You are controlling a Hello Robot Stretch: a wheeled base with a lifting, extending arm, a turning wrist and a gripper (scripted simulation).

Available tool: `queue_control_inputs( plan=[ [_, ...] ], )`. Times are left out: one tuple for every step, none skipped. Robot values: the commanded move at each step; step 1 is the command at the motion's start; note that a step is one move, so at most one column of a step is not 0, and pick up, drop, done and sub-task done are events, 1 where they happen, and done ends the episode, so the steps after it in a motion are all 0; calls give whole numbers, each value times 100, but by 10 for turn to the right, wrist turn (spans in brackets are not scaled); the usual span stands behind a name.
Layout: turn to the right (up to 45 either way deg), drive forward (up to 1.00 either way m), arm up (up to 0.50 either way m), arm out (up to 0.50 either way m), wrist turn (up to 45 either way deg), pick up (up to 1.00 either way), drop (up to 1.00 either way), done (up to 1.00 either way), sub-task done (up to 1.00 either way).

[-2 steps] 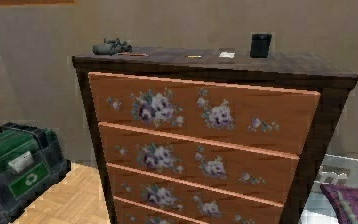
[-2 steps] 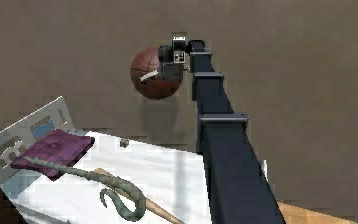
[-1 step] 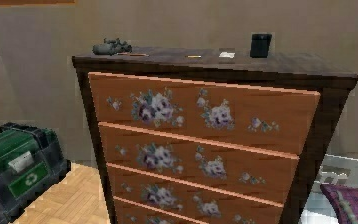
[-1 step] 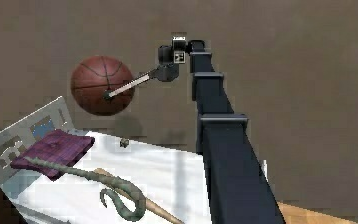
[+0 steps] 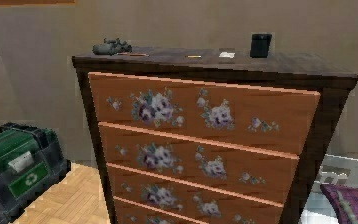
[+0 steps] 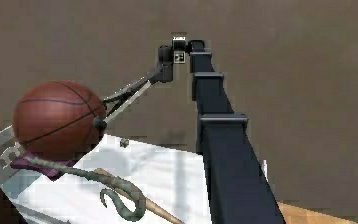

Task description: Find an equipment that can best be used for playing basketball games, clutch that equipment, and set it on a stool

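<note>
Starting at the forward view's left, a green bin (image 5: 22,170) sits by the wood floor (image 5: 72,205). Next comes a tall dresser (image 5: 287,115) with flowers painted on its drawers. On its top lie a small dark lump (image 5: 112,46), a little white thing (image 5: 227,54) and a black cup (image 5: 260,45). Low at the right edge is some purple cloth (image 5: 349,200).

In the arm side view, the basketball (image 6: 59,120) is at the far left, big, round and orange-brown. Below it and to its right is a white top (image 6: 177,170) with a purple thing (image 6: 37,167) and a bent green stick (image 6: 112,190) on it. The gripper (image 6: 107,108) reaches its thin fingers (image 6: 132,92) to the ball's right side. Right of that, the dark arm (image 6: 222,120) runs up the picture.

I cannot tell how the fingers are set. I also cannot tell if the ball is held or just rests on the white top.

I think the ball is light and bouncy, with a bumpy skin that helps grip. It is wide and round, so thin fingers could slide off. The best hold is across its fat middle. Set on a stool, it may roll away, so it should go down slowly, right in the middle of the seat.
</note>
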Motion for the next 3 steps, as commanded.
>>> queue_control_inputs(
  plan=[
    [0, 0, 0, 0, -210, 0, 0, 0, 0],
    [0, 0, 0, -44, 0, 0, 0, 0, 0],
    [-450, 0, 0, 0, 0, 0, 0, 0, 0]
  ],
)
